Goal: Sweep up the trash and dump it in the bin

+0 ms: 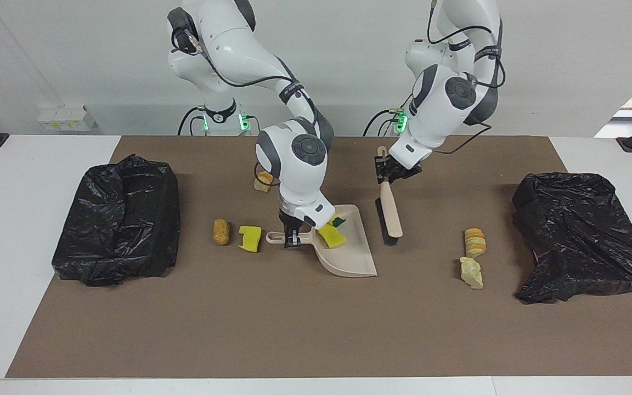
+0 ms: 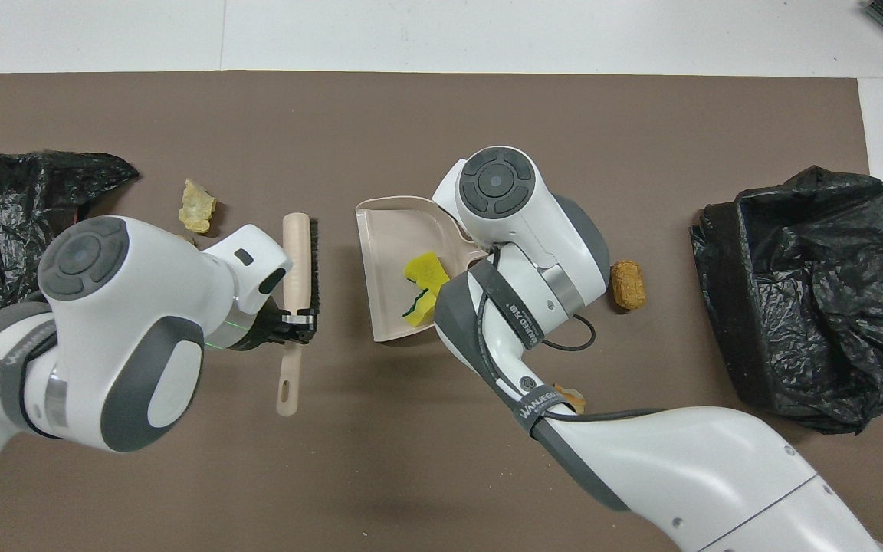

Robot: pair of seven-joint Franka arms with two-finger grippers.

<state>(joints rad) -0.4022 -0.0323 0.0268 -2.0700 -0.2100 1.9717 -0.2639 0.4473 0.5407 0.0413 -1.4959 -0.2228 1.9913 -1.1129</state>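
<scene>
white table (image 1: 30, 329) under a brown mat (image 1: 294, 329), pale wall – two yellow sponges (image 1: 331, 235) in the dustpan (image 1: 349, 258) mid-mat, right gripper (image 1: 292, 240) clamped on its handle, left gripper (image 1: 386, 174) clamped on the brush (image 1: 390, 211), other scraps (image 1: 472, 258) loose on the mat, black bags (image 1: 118, 219) at both ends
</scene>
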